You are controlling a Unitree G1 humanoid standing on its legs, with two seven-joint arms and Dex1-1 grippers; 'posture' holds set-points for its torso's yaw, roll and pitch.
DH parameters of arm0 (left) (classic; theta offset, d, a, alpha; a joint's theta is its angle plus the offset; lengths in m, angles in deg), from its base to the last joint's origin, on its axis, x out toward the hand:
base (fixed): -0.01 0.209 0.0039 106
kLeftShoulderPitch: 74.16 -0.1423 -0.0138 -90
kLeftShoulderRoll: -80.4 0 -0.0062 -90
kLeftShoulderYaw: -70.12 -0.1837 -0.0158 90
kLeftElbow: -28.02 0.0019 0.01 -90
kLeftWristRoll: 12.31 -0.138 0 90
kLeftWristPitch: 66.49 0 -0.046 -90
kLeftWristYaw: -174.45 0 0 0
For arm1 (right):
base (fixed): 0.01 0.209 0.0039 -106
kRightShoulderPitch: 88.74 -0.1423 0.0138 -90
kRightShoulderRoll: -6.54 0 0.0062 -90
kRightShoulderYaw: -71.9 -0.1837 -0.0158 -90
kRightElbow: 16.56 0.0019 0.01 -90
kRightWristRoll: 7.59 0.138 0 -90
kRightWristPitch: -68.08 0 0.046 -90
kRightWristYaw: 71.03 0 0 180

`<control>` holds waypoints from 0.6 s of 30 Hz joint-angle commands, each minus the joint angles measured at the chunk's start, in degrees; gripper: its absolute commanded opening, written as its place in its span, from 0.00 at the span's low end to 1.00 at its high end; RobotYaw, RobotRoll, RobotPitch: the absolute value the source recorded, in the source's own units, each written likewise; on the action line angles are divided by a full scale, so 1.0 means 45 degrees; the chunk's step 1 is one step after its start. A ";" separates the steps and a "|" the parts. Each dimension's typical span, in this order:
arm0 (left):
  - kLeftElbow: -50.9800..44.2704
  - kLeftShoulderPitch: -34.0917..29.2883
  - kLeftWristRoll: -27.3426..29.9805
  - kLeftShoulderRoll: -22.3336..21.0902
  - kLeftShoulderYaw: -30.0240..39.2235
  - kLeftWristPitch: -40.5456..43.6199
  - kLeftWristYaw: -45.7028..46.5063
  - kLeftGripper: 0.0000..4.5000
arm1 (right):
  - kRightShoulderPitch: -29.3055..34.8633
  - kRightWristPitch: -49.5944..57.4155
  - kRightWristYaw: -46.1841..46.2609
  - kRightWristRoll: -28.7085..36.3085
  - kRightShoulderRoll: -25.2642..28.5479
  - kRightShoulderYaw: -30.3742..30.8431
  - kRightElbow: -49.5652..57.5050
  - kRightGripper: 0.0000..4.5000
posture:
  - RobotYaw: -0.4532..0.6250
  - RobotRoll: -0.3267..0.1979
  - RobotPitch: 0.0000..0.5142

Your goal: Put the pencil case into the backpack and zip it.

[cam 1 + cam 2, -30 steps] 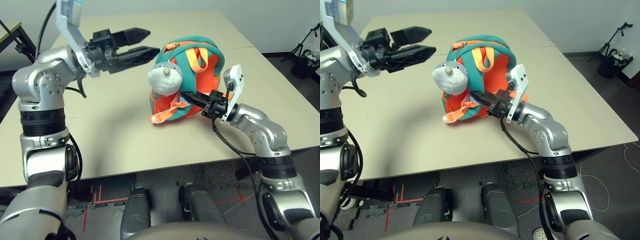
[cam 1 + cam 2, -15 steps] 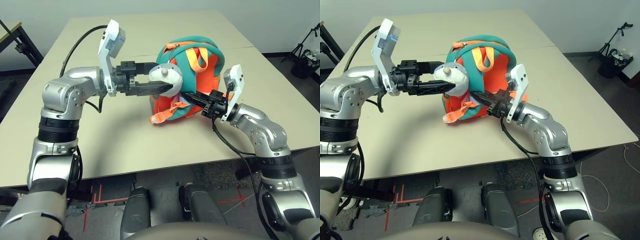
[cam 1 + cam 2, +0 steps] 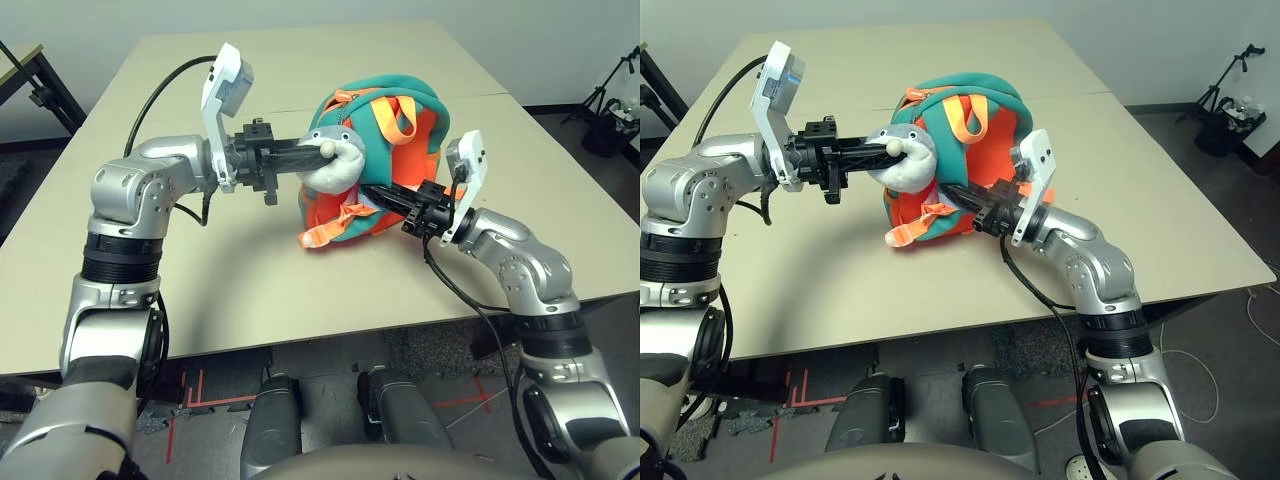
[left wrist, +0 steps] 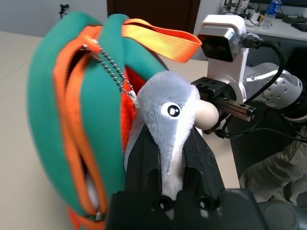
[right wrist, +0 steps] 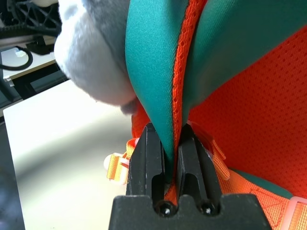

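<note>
The backpack (image 3: 385, 165) stands upright near the middle of the beige surface (image 3: 220, 270), its teal top facing up with the orange zipper (image 4: 72, 115) partly parted and a beaded chain pull hanging at the upper end. An orange carry loop (image 3: 400, 118) arches over the top, and orange straps trail onto the surface at the near left foot of the bag.

The left end effector (image 3: 318, 156) reaches in level from the left, and its two black fingers (image 4: 144, 158) are closed down on the grey-white plush animal head (image 3: 335, 160) attached to the backpack's left face, pinching the plush between them just behind its pale nose.

The right end effector (image 3: 372, 192) comes in from the near right, pointing toward the backpack's lower right side. Its fingers (image 5: 148, 163) are pressed nearly together on a fold of teal and orange fabric at the bag's edge.

Beyond the surface's far right corner, dark equipment sits on the floor (image 3: 608, 130)
</note>
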 commanded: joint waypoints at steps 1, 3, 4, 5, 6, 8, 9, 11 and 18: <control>0.0483 0.0607 0.0167 -0.0658 0.0567 0.0074 -0.0585 0.04 | 0.0044 -0.0012 -0.0028 -0.0062 -0.0034 0.0184 0.0090 0.00 | 0.34 0.62 0.14; 0.0551 0.0756 0.0458 -0.1071 0.0731 0.0436 -0.1048 0.04 | 0.0011 -0.0010 -0.0038 -0.0059 -0.0030 0.0188 0.0070 0.00 | 0.34 0.62 0.14; 0.0626 0.0853 0.0460 -0.1223 0.0863 0.0435 -0.1072 0.04 | 0.0005 -0.0006 -0.0045 -0.0052 -0.0027 0.0190 0.0075 0.00 | 0.34 0.62 0.14; 0.0739 0.0959 0.0465 -0.1336 0.0982 0.0425 -0.1062 0.04 | -0.0005 -0.0003 -0.0053 -0.0044 -0.0024 0.0193 0.0075 0.00 | 0.34 0.62 0.14; 0.0815 0.1022 0.0460 -0.1398 0.1065 0.0402 -0.1033 0.04 | -0.0002 -0.0002 -0.0054 -0.0041 -0.0024 0.0199 0.0084 0.00 | 0.34 0.62 0.14; 0.0977 0.1118 0.0503 -0.1606 0.1269 0.0416 -0.1108 0.04 | -0.0032 -0.0001 -0.0062 -0.0048 -0.0033 0.0221 0.0057 0.00 | 0.35 0.62 0.14; 0.1042 0.1141 0.0500 -0.1716 0.1358 0.0382 -0.1110 0.04 | -0.0042 0.0001 -0.0066 -0.0048 -0.0040 0.0235 0.0050 0.00 | 0.35 0.62 0.14; 0.1070 0.1073 0.0518 -0.1958 0.1478 0.0381 -0.1151 0.04 | -0.0050 -0.0005 -0.0058 -0.0058 -0.0065 0.0267 0.0047 0.00 | 0.35 0.62 0.14; 0.0302 -0.1196 0.0529 -0.2860 0.1573 0.1023 -0.1112 0.04 | -0.0044 -0.0047 -0.0038 -0.0046 -0.0103 0.0251 0.0038 0.00 | 0.35 0.62 0.15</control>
